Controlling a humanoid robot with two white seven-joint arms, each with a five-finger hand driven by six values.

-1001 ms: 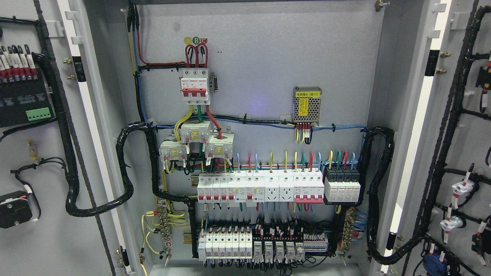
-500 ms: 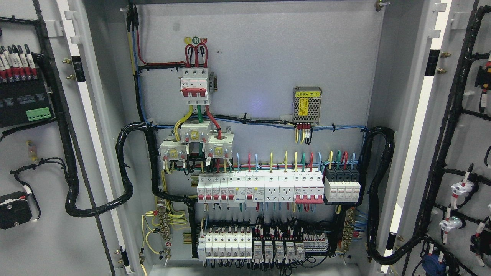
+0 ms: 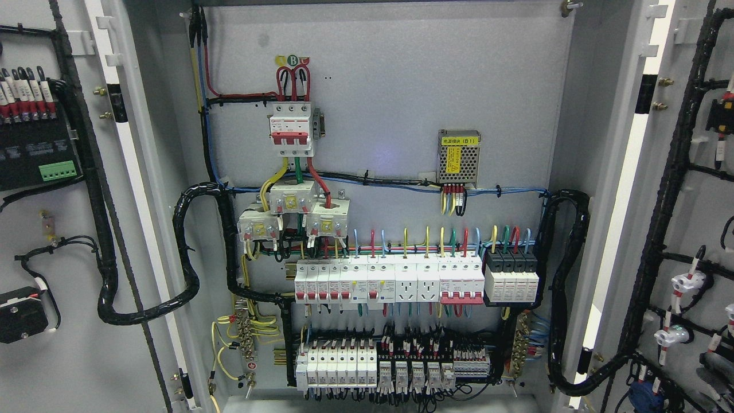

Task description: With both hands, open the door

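The grey electrical cabinet [image 3: 401,86] stands open in front of me. Its left door [image 3: 63,355] is swung out to the left and shows its inner face with a black module [image 3: 34,155] and cable loom. The right door [image 3: 708,223] is swung out to the right, with a black cable harness [image 3: 668,189] and white connectors [image 3: 685,282] on its inner face. Part of one of my hands shows in the head view. It is the dark grey shape [image 3: 714,364] at the lower right edge.
Inside are a red-and-white main breaker [image 3: 292,129], a meshed power supply [image 3: 459,158], a row of breakers [image 3: 390,281] and terminal blocks [image 3: 395,367]. Thick black looms [image 3: 189,252] hang along both inner sides.
The harness and connectors on the right door have shifted a little to the left in the picture. The cabinet interior and the left door look the same.
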